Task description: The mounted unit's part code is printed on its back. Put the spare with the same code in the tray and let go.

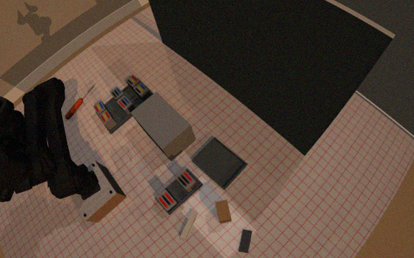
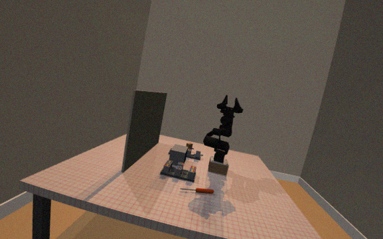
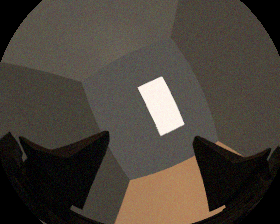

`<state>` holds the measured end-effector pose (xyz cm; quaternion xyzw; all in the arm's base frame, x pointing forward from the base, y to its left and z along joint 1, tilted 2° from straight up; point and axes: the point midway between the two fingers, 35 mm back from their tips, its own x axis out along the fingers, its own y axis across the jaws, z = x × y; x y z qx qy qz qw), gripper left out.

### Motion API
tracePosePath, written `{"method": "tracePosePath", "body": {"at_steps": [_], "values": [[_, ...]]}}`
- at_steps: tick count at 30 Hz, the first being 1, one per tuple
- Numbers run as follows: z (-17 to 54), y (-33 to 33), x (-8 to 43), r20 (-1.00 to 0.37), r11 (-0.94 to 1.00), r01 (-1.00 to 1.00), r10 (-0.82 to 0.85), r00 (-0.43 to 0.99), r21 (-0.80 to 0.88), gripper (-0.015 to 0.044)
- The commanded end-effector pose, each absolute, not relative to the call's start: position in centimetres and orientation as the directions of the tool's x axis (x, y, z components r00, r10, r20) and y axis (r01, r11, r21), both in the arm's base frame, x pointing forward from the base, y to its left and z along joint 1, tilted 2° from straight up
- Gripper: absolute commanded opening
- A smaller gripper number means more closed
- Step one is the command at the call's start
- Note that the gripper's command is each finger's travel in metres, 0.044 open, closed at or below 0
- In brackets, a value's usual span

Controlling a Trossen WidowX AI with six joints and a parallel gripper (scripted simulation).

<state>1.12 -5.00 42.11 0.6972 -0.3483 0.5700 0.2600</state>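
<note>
My gripper [image 2: 231,99] [image 3: 152,139] is open and empty, raised high above the table and pointing upward. The dark grey tray [image 1: 219,163] lies flat and empty beside the grey box [image 1: 163,123] [image 2: 179,149]. A dark rack [image 1: 116,114] [image 2: 174,175] beyond the box bears several small units with red, blue and yellow stripes. Another dark rack [image 1: 179,192], nearer the tray, bears one unit [image 1: 165,200] and another unit [image 1: 186,178], both with red and dark stripes. I cannot tell which unit is the mounted one, and no printed code is readable.
A tall black panel [image 1: 264,64] [image 2: 146,129] stands behind the tray and box. A screwdriver [image 1: 74,108] [image 2: 204,190] lies beside the striped units. A brown block [image 1: 223,211], a pale strip [image 1: 189,223] and a dark block [image 1: 245,241] lie near the second rack.
</note>
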Motion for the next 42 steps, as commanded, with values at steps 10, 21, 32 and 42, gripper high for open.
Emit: {"method": "tracePosePath", "body": {"at_steps": [10, 21, 32, 42], "values": [[43.3, -8.4, 0.9, 0.945, -0.752, -0.633, -0.313, 0.095, -0.185, 0.0440], [43.3, -22.5, 8.5, 0.581, -0.578, 0.117, -0.745, 0.327, -0.808, 0.0440], [37.1, -25.1, 23.9, 0.062, 0.202, 0.271, -0.686, 0.725, -0.941, 0.0440], [30.1, -19.1, 34.5, -0.413, 0.742, 0.036, -0.413, 0.812, -0.670, 0.0440]]}}
